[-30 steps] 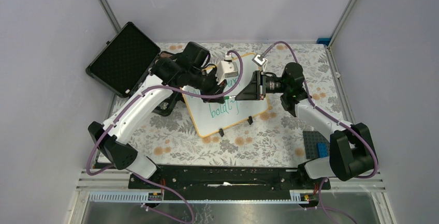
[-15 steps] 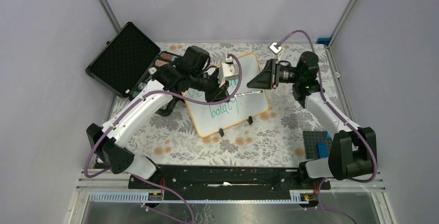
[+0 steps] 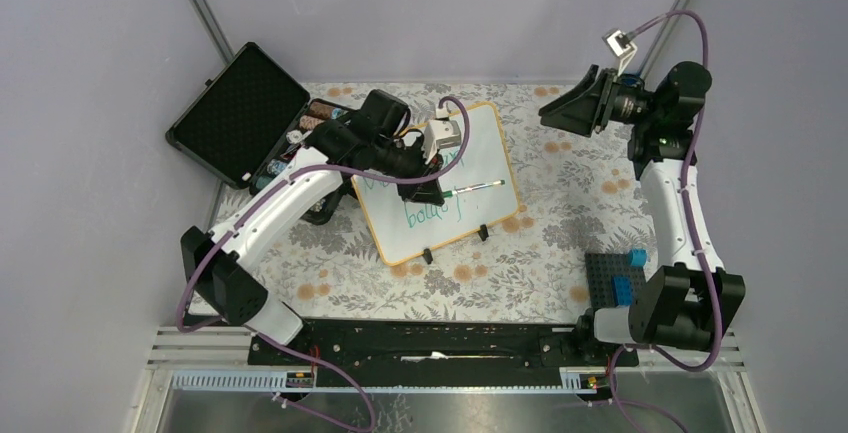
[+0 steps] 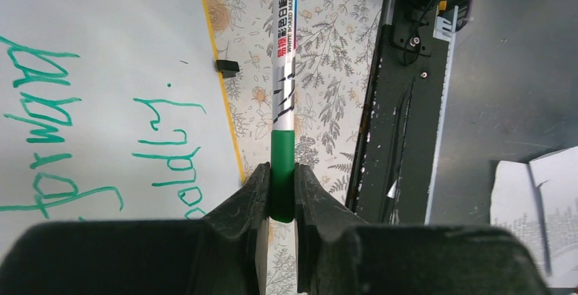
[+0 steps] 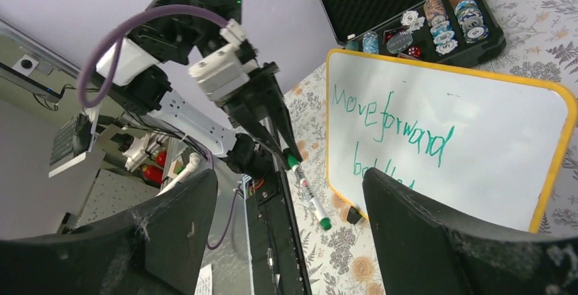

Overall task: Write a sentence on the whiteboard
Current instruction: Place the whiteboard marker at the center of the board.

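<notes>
While marker [image 3: 476, 189] over whiteboard [image 3: 486, 148], chip case [image 3: 240, 113] beside.

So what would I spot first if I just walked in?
Probably the green marker handwriting, reading about "Move forward boldly," on the white orange-rimmed whiteboard mid-table. Next, the left gripper shut on a white-and-green marker by the board, and the right gripper open, raised far right.

We see an open black case [image 3: 238, 113] holding poker chips [image 5: 450, 19] at the worktop's far-left corner, and blue bricks [image 3: 623, 291] near its right edge.
</notes>
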